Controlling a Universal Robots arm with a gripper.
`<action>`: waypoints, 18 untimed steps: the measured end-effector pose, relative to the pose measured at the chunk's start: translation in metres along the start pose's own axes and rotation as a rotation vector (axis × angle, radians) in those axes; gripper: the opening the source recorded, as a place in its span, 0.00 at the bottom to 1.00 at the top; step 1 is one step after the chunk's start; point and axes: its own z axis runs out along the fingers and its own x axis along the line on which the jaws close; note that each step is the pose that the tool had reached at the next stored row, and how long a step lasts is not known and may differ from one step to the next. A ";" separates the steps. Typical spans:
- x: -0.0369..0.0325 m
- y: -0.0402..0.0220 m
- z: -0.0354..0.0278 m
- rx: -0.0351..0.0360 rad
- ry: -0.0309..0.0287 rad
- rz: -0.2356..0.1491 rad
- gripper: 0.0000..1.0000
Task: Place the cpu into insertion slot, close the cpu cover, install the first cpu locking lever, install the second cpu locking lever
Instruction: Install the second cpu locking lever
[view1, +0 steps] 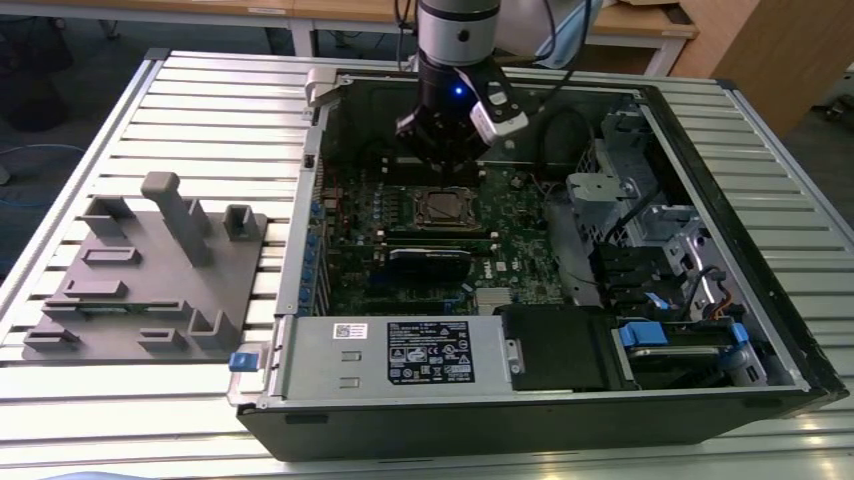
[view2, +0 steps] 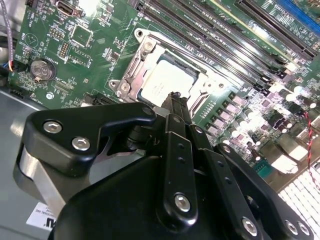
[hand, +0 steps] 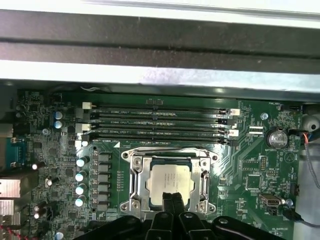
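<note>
The cpu (hand: 170, 181), a flat square with a dull silver top, lies in the insertion slot on the green motherboard (view1: 514, 250); it also shows in the second wrist view as the cpu (view2: 167, 80). The cpu cover (hand: 138, 175) is a silvery frame lying flat around the chip, which shows through its window. The slot itself is hidden beneath them. My gripper (hand: 170, 196) hangs just above the chip's edge with its black fingers (view2: 175, 107) pressed together and nothing between them. From outside, the gripper (view1: 441, 165) stands over the socket (view1: 447, 207). Whether the locking levers are latched I cannot tell.
Long black memory slots (hand: 160, 120) run beside the socket, towards the case wall (hand: 160, 50). A power supply with a label (view1: 400, 355) and a drive cage (view1: 654, 240) crowd the case. A grey fixture plate (view1: 147, 270) lies on the slatted table at the exterior view's left.
</note>
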 end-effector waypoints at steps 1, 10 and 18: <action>-0.0001 -0.0001 -0.0011 0.0000 0.0000 0.000 0.10; -0.0003 -0.0002 -0.0049 0.0000 0.0000 0.000 0.10; -0.0003 -0.0009 -0.0054 0.0000 0.0000 0.000 0.10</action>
